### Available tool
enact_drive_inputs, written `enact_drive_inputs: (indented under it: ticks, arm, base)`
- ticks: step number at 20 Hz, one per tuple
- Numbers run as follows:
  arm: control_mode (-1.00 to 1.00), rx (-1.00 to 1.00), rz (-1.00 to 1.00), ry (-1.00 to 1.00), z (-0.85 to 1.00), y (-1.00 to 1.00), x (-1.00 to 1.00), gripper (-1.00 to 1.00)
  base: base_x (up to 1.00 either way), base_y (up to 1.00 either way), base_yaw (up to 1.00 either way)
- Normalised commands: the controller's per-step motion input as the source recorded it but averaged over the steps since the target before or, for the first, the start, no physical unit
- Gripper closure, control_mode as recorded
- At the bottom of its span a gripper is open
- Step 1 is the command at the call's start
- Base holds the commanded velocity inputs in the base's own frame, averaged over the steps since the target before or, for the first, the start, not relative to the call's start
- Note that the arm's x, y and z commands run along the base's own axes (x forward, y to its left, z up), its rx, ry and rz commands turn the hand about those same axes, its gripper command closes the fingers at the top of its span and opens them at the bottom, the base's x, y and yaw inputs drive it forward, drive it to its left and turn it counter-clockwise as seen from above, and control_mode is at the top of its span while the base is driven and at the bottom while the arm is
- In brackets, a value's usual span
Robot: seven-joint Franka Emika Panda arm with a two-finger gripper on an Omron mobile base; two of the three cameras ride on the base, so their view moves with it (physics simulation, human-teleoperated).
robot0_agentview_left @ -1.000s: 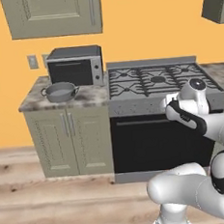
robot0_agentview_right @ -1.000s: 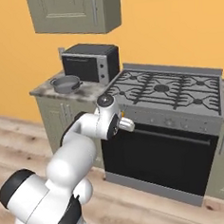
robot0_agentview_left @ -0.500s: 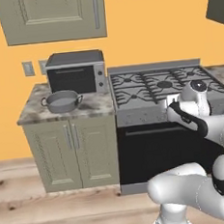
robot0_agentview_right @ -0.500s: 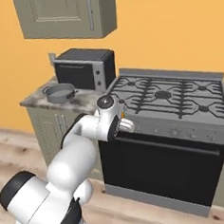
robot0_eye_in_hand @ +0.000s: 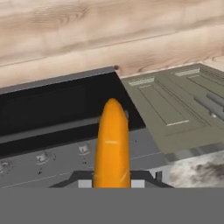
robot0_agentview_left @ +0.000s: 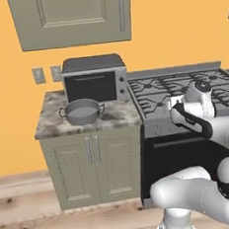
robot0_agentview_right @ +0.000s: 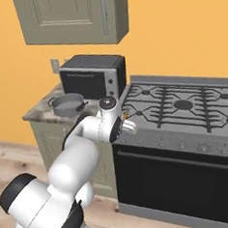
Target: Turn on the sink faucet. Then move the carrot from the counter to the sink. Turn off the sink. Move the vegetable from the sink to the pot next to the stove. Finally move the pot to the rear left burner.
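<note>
The hand (robot0_eye_in_hand: pixel 112 183) grips the carrot (robot0_eye_in_hand: pixel 112 144), which sticks out past its fingertips above the front left edge of the stove (robot0_agentview_right: pixel 184 125). The pot (robot0_agentview_left: pixel 82 111) sits on the tabletop (robot0_agentview_left: pixel 53 126) in front of the microwave (robot0_agentview_left: pixel 94 80), near the middle.

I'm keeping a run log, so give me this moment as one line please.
stage: carrying carrot to pot | tool: shut on carrot, over stove front edge | pot: on counter by microwave, looks empty

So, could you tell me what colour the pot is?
Dark grey metal pot, clearest in the left base view.
</note>
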Motion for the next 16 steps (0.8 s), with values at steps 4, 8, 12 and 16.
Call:
enact_drive_inputs:
  ticks: [4, 8, 12, 16]
  arm:
    - [1.0, 0.0, 0.0, 0.0, 0.0, 0.0, 0.0, 1.0]
    - [1.0, 0.0, 0.0, 0.0, 0.0, 0.0, 0.0, 1.0]
    - [1.0, 0.0, 0.0, 0.0, 0.0, 0.0, 0.0, 1.0]
    - [1.0, 0.0, 0.0, 0.0, 0.0, 0.0, 0.0, 1.0]
  base:
    - [0.49, 0.58, -0.13]
    - [0.45, 0.51, -0.13]
    - [0.47, 0.2, -0.07]
    - [0.43, 0.0, -0.03]
